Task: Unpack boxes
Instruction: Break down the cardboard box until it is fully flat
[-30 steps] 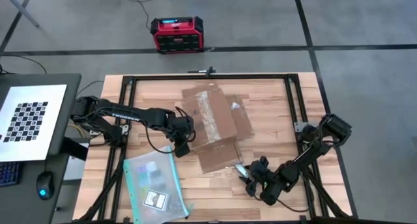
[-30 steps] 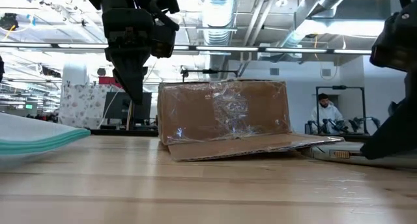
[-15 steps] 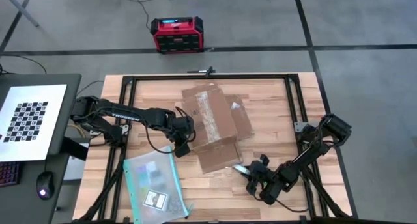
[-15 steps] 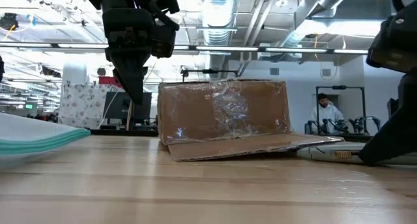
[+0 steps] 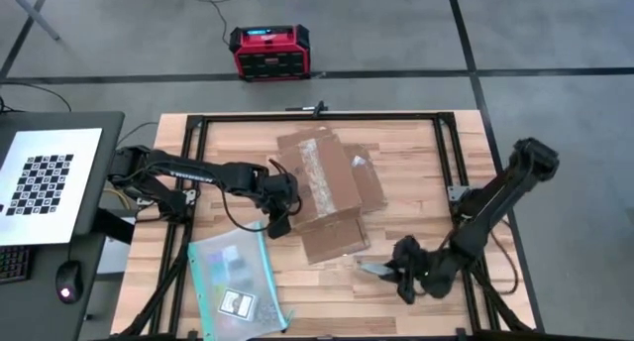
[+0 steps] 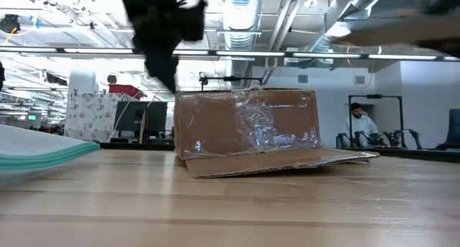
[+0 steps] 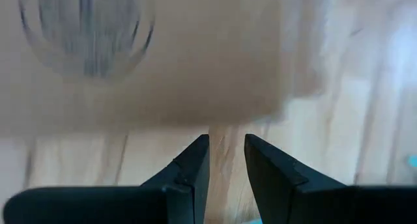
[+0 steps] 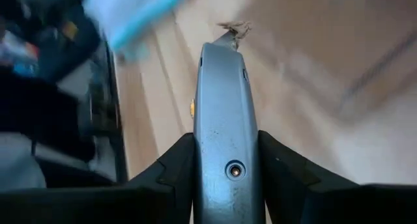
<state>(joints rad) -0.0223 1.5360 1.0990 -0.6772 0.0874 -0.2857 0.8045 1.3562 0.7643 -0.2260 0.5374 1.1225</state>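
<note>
Since a moment ago, the right arm has lifted above the worktop's near right area, and its right gripper (image 5: pixel 388 270) now sits clamped on a grey utility knife (image 8: pixel 220 126), blade tip out in front. Over at the left, the left gripper (image 5: pixel 278 225) hangs just beside the cardboard box's (image 5: pixel 327 187) left edge, its fingers (image 7: pixel 195 164) parted by only a narrow gap with nothing between them.

I'd say the step in hand is cutting the tape. Next, the knife needs bringing to the taped seam on top, blade angled shallow, while the left gripper steadies the box.

That box sits mid-worktop, slightly toward the far edge, plain brown corrugated card with crinkled shiny clear tape (image 6: pixel 259 128) across it and one flap (image 5: pixel 333 239) lying flat toward the near edge.
</note>
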